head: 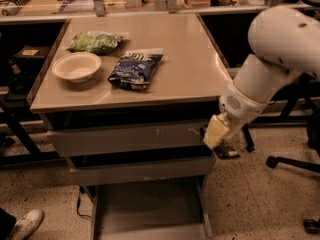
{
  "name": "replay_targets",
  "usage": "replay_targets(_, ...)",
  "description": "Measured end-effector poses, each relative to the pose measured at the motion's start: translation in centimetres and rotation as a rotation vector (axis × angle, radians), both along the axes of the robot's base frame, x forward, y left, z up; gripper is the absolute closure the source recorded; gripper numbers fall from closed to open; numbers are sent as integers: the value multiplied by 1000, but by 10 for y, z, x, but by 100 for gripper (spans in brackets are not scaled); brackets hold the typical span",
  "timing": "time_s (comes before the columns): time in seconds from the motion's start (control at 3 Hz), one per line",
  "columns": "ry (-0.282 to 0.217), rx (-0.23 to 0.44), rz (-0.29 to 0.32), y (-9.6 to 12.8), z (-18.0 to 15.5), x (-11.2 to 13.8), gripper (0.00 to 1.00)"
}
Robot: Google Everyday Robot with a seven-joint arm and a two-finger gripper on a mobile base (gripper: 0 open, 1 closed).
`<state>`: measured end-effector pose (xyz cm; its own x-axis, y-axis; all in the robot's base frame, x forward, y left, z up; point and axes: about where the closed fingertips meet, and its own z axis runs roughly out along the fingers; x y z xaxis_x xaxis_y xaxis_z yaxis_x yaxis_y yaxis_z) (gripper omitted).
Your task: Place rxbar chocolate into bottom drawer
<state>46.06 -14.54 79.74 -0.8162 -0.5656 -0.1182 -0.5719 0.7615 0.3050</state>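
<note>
My gripper (219, 140) hangs at the end of the white arm, beside the right front corner of the drawer unit, level with the two upper drawer fronts. A small dark shape (227, 153) shows at its lower end; I cannot tell whether this is the rxbar chocolate, which shows nowhere else. The bottom drawer (150, 204) is pulled out below and to the left of the gripper, and its flat grey floor is bare.
On the tabletop (180, 49) lie a blue-and-white chip bag (135, 69), a green snack bag (95, 41) and a white bowl (76, 66). Two shut upper drawers (125, 139) sit under the top. An office chair base (295, 164) stands at the right, and a shoe (25, 223) at the lower left.
</note>
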Motion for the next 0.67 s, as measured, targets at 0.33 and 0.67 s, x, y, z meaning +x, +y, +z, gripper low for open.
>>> replay_targets(0.33, 100, 96, -19, 18, -50, -43, 100)
replay_targets(0.67, 219, 144, -29, 43, -102, -74, 100)
